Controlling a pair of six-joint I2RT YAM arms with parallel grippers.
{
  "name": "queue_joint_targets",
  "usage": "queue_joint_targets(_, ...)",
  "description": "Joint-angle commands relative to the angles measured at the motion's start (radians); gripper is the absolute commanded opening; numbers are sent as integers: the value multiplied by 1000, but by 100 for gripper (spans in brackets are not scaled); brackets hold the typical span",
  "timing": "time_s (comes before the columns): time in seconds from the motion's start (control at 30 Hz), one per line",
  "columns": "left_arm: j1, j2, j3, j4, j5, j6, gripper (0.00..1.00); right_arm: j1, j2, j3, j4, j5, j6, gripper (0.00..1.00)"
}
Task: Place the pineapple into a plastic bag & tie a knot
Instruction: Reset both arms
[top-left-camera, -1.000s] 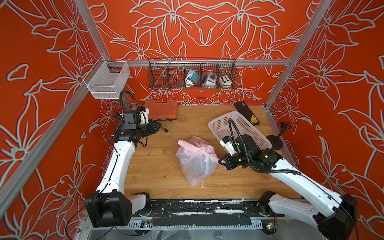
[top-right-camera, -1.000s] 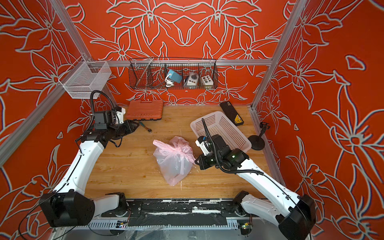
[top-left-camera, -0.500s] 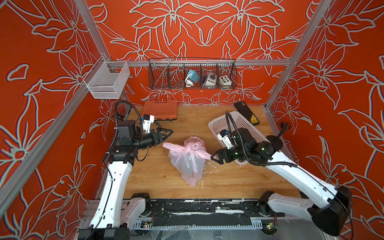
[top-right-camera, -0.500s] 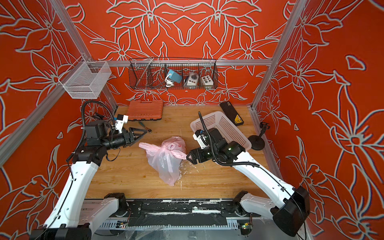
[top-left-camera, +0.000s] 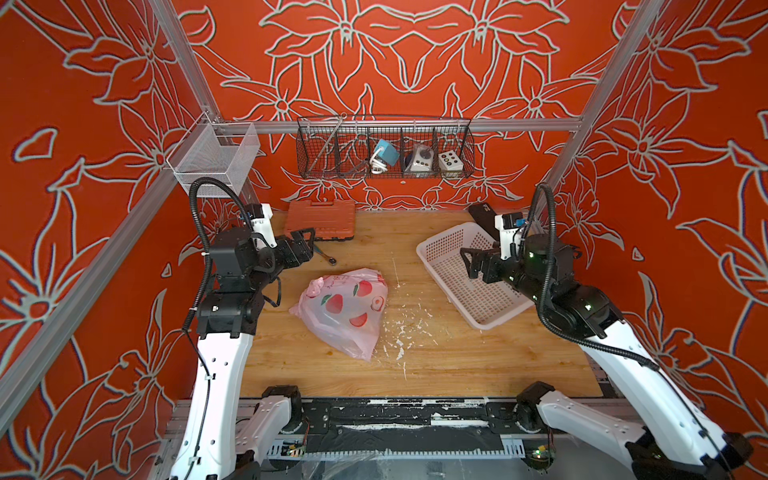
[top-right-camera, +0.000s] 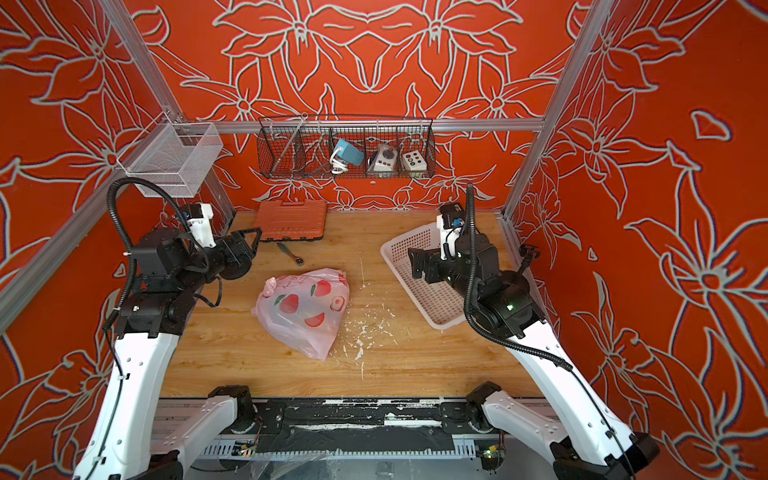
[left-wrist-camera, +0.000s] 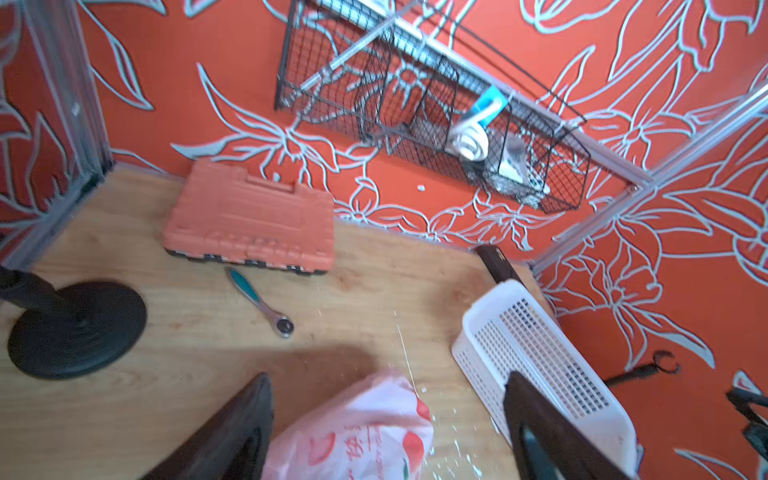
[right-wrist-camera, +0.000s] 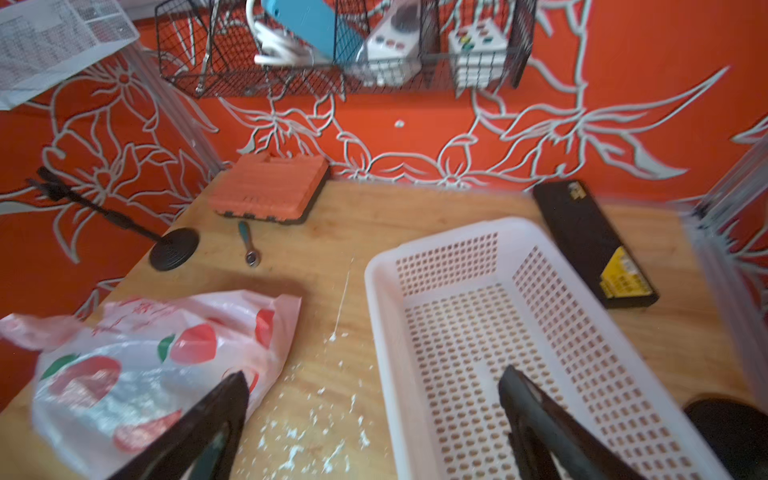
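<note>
**Release after the tie: both arms clear of the bag, jaws wide and empty.**

The step in hand looks like letting go of the finished knot. It is best done by drawing each arm straight off with the jaws wide, so that no finger snags the film or drags the bag. The left gripper (top-left-camera: 311, 245) gapes with nothing in it, near the bag's knotted end but apart from it. The right gripper (top-left-camera: 468, 262) is equally wide and bare, over the white basket (top-left-camera: 478, 301). The plastic bag (top-left-camera: 345, 316) lies bulging on the wooden table (top-left-camera: 436, 365), with the knot (top-left-camera: 313, 286) at its end nearer the left arm. The pineapple cannot be made out through the film.
</note>
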Motion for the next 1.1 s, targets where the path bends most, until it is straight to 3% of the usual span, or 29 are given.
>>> queue_joint_targets(0.0, -2, -34, -163, 282, -144, -16, 88, -51, 11, -93, 307, 262, -247, 98)
queue_joint_targets(0.17, -1, 16, -369, 292, -488, 98, 94, -236, 78, -242, 424, 380, -348, 98)
queue_joint_targets(0.33, -3, -4, -606, 373, -595, 92, 95, -366, 60, -515, 510, 409, -275, 98)
queue_joint_targets(0.47, -4, -21, -751, 515, -577, 86, 95, -409, 15, -702, 669, 312, -219, 98)
queue_joint_targets(0.6, -21, 3, -874, 717, -523, 105, 92, -413, 85, -843, 998, 198, -264, 97)
queue_joint_targets(0.8, -28, 189, -902, 959, -403, 204, 91, -413, 267, -813, 1062, 181, -258, 98)
queue_joint_targets(1.0, -28, 358, -900, 1125, -366, 252, 93, -413, 424, -916, 1363, 146, -275, 98)
queue_joint_targets(1.07, -29, 432, -941, 1261, -369, 249, 94, -411, 471, -913, 1419, 137, -288, 98)
